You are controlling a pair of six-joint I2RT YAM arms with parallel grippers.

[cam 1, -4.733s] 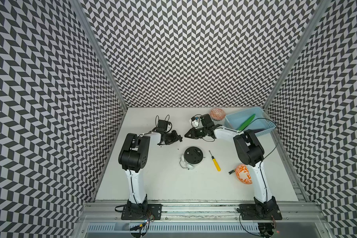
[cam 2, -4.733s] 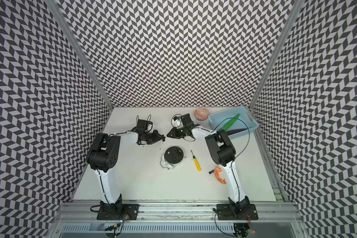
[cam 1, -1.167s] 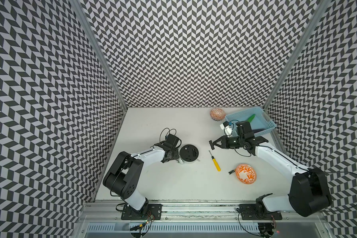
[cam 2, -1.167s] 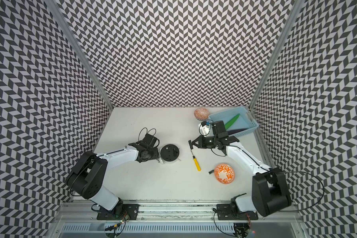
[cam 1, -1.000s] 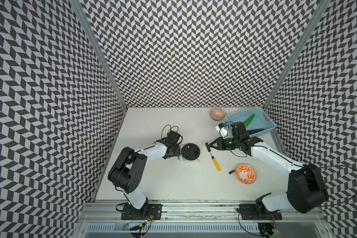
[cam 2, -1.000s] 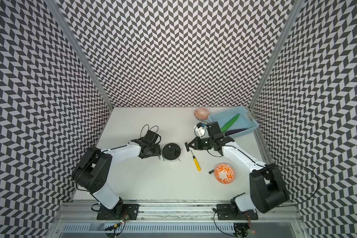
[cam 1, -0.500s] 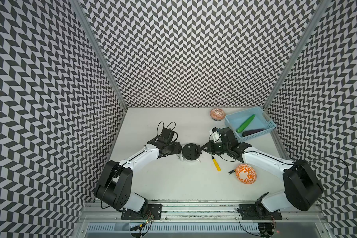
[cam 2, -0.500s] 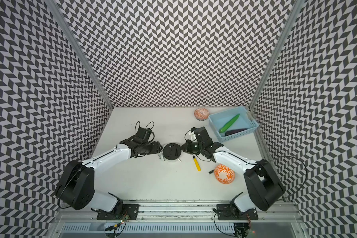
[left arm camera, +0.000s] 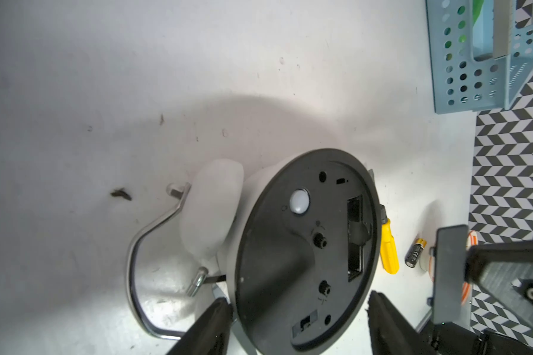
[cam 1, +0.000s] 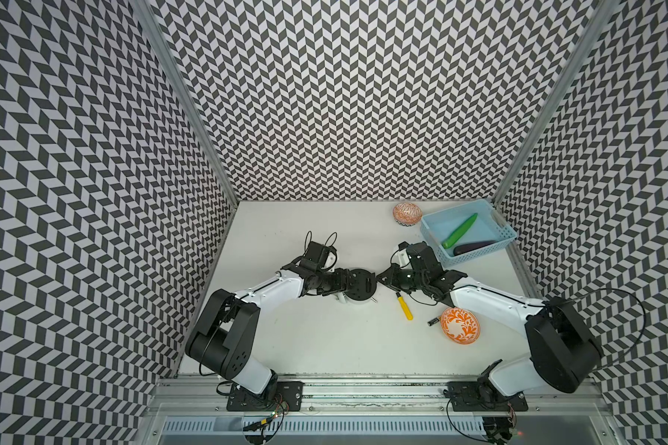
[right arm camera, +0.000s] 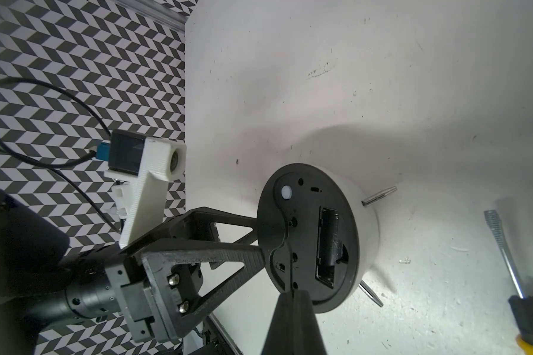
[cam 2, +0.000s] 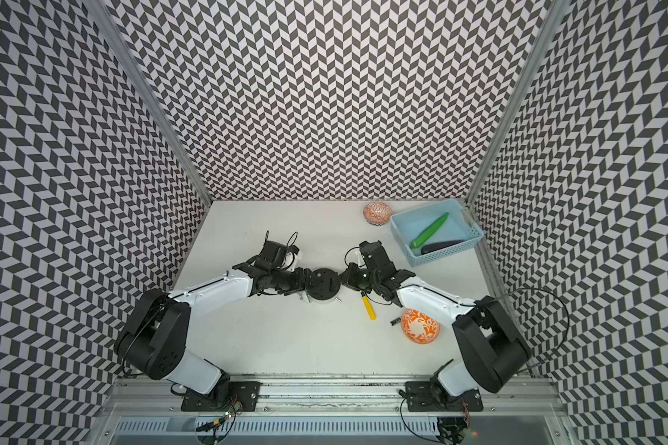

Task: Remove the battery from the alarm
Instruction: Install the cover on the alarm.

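Left wrist view: the alarm (left arm camera: 290, 246) lies dial-down on the tabletop (left arm camera: 105, 76), black back up. Its near rim sits between the spread fingers of the left pincer (left arm camera: 298, 298); whether they bear on it I cannot tell. The right pincer (right arm camera: 293, 296), pressed together and holding nothing, points its tip at the opposite rim. The battery slot (left arm camera: 355, 236) looks empty. The only battery (left arm camera: 415, 252) in sight lies behind the right pincer, past the screwdriver (left arm camera: 388, 249), just beside the orange bowl (cam 1: 459, 325). It is probably light, rigid, smooth and apt to roll, so pinch across the barrel's middle. Its label print is too small to read.
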